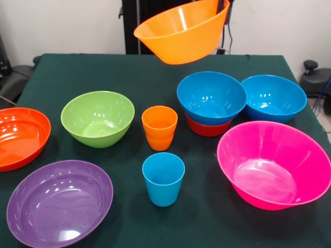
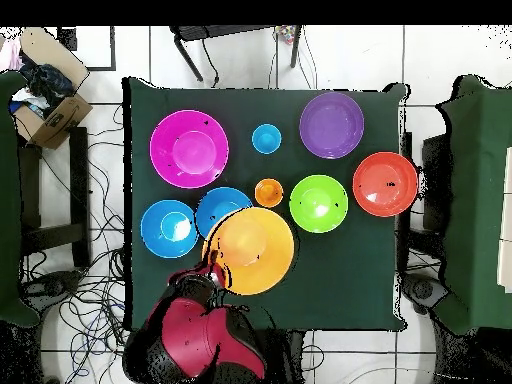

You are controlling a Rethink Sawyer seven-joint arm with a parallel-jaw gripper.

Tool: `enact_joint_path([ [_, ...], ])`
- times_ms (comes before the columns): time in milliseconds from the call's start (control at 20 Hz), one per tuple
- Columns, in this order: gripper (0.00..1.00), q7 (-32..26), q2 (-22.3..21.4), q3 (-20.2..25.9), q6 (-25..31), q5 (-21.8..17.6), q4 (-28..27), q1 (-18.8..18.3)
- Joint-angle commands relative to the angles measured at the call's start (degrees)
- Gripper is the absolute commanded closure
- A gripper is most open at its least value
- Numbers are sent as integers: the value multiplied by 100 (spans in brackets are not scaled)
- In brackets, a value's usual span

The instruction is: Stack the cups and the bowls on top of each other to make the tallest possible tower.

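Orange bowl (image 1: 182, 32) glossy, round, tilted, lifted above green table (image 1: 103, 72), behind blue bowl (image 1: 211, 97) nested on red bowl (image 1: 207, 128). Gripper (image 1: 223, 8) at bowl's rim, mostly cut off; gripping it. Overhead view: orange bowl (image 2: 250, 250) overlaps blue bowl (image 2: 222, 210), robot arm (image 2: 200, 335) beside it.

I'm seeing a dark green table (image 1: 67, 77), an orange bowl (image 1: 181, 32), two blue bowls (image 1: 211, 97), one pink (image 1: 274, 165), purple (image 1: 59, 202), lime green (image 1: 97, 118), plus an orange cup (image 1: 159, 127) and a light blue cup (image 1: 163, 179).
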Motion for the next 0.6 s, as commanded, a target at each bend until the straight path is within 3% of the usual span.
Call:
enact_joint_path([
  [50,100,958,878,300,67,500,-643,271],
  [600,100,1079,1611,-9,-147,1115,-1166,722],
])
